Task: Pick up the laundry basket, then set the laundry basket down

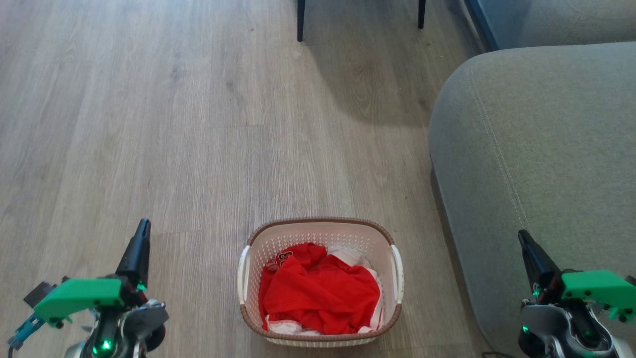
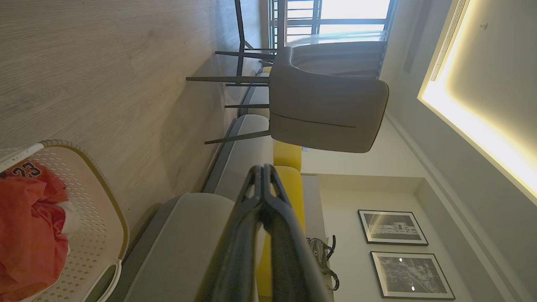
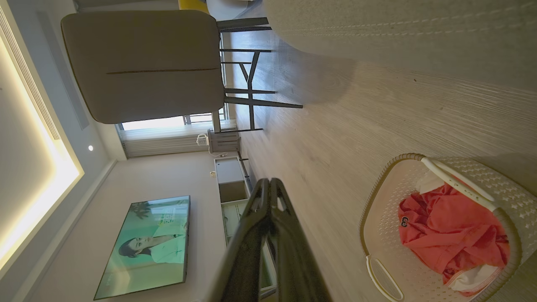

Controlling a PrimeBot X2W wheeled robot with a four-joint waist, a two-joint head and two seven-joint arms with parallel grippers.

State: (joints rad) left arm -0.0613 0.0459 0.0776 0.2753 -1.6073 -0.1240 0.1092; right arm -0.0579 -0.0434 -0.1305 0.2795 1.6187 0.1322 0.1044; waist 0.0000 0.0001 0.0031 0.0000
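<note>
Work on the lift looks not yet begun. In the head view, the laundry basket (image 1: 318, 234) sits on the wooden floor (image 1: 174, 124) right in front of the robot, near the grey sofa (image 1: 536, 164), with red clothing (image 1: 318, 293) heaped inside. The left claw (image 1: 143, 228) hangs at the lower left and the right claw (image 1: 524, 241) at the lower right. Each is well apart from the basket's white side handles.

In the left wrist view, the left claw (image 2: 263, 170) has its two dark fingers pressed together with nothing between them. The basket (image 2: 94, 235) lies off to one side, and a grey chair (image 2: 327, 113) stands farther away.

In the right wrist view, the right claw (image 3: 268, 184) is likewise closed on nothing, and the basket (image 3: 377, 235) rests on the floor off to its side.

So I judge that everything is left to do: opening the claws, reaching the handles, lifting, then setting the basket down
</note>
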